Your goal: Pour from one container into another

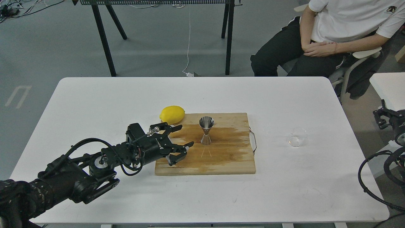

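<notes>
Both task items stand apart, so with our left end effector (185,136) spread wide and empty just left of the jigger (206,130) on the board (221,158), we should steady it while our right end effector (381,117), its opening unreadable, fetches the glass cup (297,136) from the worktop's (126,95) right.

You see a white worktop (95,95) carrying a light-brown wooden cutting board (227,161) with a darker, wet-looking stain across its middle and a metal handle (254,141) on its right edge. The lemon (172,114) is bright yellow. The jigger (206,130) is shiny silver steel. The glass cup (297,136) is clear and colourless. Your left end effector (183,136) is black, as is the right end effector (383,116). The floor (57,47) is grey. The seated person (341,28) wears a white shirt and black trousers.
</notes>
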Robot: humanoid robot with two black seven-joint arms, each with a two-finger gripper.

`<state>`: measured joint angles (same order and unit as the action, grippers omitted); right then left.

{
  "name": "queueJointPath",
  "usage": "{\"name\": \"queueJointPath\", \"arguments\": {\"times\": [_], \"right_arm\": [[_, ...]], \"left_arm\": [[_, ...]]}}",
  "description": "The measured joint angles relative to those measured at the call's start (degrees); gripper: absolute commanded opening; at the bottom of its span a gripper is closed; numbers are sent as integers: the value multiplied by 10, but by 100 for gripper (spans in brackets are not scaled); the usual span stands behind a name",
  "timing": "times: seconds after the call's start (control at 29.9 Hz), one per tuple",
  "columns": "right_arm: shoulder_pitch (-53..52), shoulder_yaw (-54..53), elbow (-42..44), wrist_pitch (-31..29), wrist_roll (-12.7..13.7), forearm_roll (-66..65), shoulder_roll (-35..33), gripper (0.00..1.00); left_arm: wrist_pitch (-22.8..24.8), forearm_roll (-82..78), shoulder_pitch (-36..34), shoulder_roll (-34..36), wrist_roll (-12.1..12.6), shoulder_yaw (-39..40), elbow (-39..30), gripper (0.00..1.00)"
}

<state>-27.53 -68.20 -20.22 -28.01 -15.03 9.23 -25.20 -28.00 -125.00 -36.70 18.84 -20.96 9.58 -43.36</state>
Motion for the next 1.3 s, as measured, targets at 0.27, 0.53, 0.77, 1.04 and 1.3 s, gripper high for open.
{"name": "queueJointPath", "arguments": {"times": [0.27, 0.53, 0.77, 1.04, 1.3], "right_arm": [[0, 5, -6, 0, 2, 0, -24, 100], [1, 17, -9, 0, 49, 2, -68, 100], [62, 22, -40, 0, 80, 99, -55, 100], [206, 3, -257, 0, 86, 171, -54, 100], [329, -4, -452, 0, 86, 187, -57, 100]], "left_arm": [[0, 168, 1, 82, -23, 31, -76, 75], [76, 507, -10, 113, -70, 115, -120, 79], [316, 778, -15, 112, -70, 322, -114, 100], [380, 992, -16, 94, -71, 370, -43, 100], [439, 1113, -40, 54, -54, 371, 44, 100]]}}
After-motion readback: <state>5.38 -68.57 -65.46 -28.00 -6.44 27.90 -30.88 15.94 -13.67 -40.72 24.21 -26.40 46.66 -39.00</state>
